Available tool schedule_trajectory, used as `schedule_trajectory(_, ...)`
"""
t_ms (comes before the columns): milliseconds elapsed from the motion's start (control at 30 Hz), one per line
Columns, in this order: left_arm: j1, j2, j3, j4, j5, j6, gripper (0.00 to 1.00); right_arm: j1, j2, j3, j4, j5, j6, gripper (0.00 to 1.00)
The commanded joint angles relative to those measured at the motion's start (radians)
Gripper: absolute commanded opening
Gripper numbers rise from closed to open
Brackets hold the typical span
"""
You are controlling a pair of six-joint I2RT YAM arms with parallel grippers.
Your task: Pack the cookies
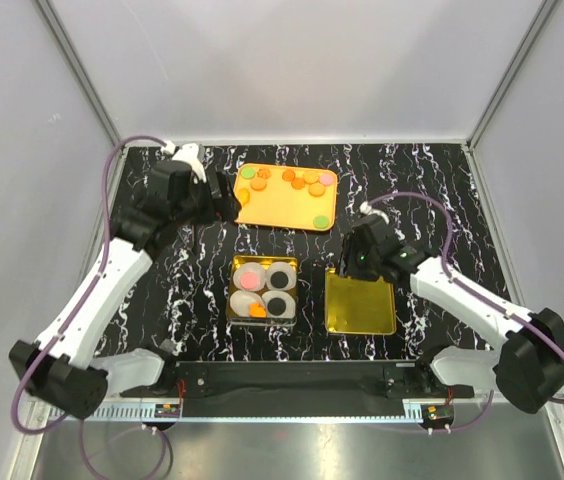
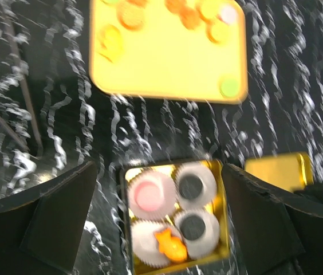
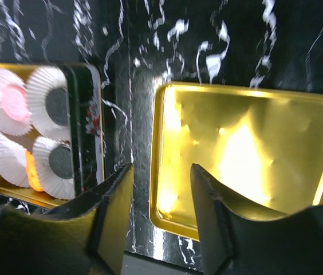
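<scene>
A: Orange in colour, a tray (image 1: 282, 212) at the far middle of the black marbled table (image 1: 432, 180). Most of the cookies (image 1: 302, 180) scattered along its far edge, one green cookie (image 1: 319, 221) apart near the right front corner.

B: Noted. Any in a container?

A: Four. Nearer the arms, a gold tin (image 1: 235, 300) holding four white paper cups (image 2: 204, 177). In the far-left cup a pink cookie (image 1: 252, 277), in both right-hand cups black cookies (image 1: 282, 277), and at the near-left cup's inner edge an orange fish-shaped cookie (image 1: 258, 311).

B: And beside the tin?

A: Just to the right, a gold lid (image 1: 362, 305), flat on the table, hollow side up.

B: State of the left gripper (image 2: 158, 177)?

A: Spread wide, holding nothing. Raised above the table between tray and tin, close to the tray's left front corner.

B: And of the right gripper (image 3: 161, 177)?

A: Raised above the lid near its far edge, partly spread. Both fingers still above the rim, with a gap between them. Nothing clamped; no contact with the lid.
</scene>
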Motion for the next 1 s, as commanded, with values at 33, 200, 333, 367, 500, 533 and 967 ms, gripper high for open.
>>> schedule_trajectory(33, -0.044, -0.093, -0.076, 0.057, 0.094, -0.028, 0.97, 0.093, 0.086, -0.018, 0.019, 0.064, 0.112, 0.48)
schedule_trajectory(200, -0.053, -0.149, -0.139, 0.079, 0.166, -0.04, 0.97, 0.169, 0.209, 0.018, 0.048, 0.105, 0.157, 0.47)
schedule_trajectory(333, -0.054, -0.18, -0.169, 0.09, 0.206, -0.049, 0.97, 0.172, 0.295, 0.028, 0.062, 0.108, 0.175, 0.44)
schedule_trajectory(367, -0.054, -0.186, -0.177, 0.091, 0.211, -0.048, 0.97, 0.173, 0.308, 0.034, 0.067, 0.107, 0.176, 0.44)
schedule_trajectory(500, -0.056, -0.203, -0.191, 0.087, 0.211, -0.038, 0.97, 0.202, 0.364, 0.063, 0.058, 0.131, 0.186, 0.43)
schedule_trajectory(533, -0.057, -0.205, -0.192, 0.085, 0.214, -0.037, 0.97, 0.204, 0.383, 0.071, 0.056, 0.137, 0.189, 0.42)
schedule_trajectory(967, -0.056, -0.206, -0.281, 0.146, 0.272, -0.06, 0.96, 0.207, 0.45, 0.095, 0.035, 0.145, 0.169, 0.14)
